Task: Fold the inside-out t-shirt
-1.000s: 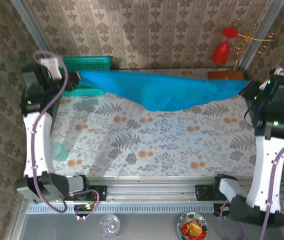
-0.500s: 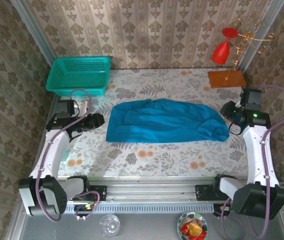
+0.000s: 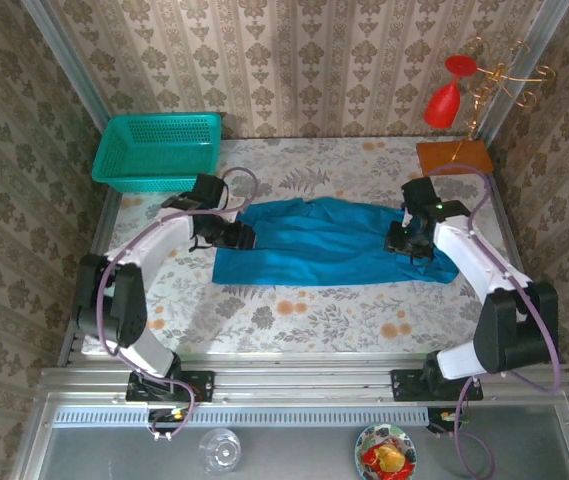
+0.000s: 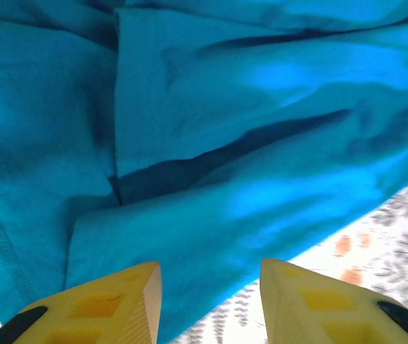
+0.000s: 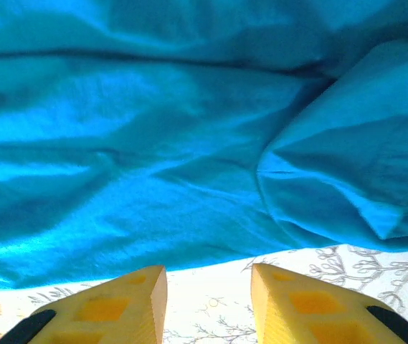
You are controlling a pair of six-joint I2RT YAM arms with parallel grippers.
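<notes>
The inside-out t-shirt point(image 3: 329, 245) lies crumpled in a wide teal-blue heap across the middle of the table. My left gripper point(image 3: 245, 238) hovers over its left end and my right gripper point(image 3: 398, 243) over its right end. In the left wrist view the shirt point(image 4: 211, 143) spreads in folds under the left gripper point(image 4: 211, 287), whose yellow fingers point(image 4: 110, 301) stand apart with nothing between them. In the right wrist view the right gripper point(image 5: 209, 287) is open over the tablecloth just at the edge of the shirt point(image 5: 153, 158).
A teal mesh basket point(image 3: 157, 150) stands at the back left. At the back right a red glass point(image 3: 444, 98) hangs by a gold wire stand on an orange base point(image 3: 454, 156). The floral tablecloth point(image 3: 294, 310) is bare in front of the shirt.
A second ago the shirt hung stretched between both shut grippers at the back. It was let go and dropped onto the table. Both arms have since moved in over its ends, jaws open.
</notes>
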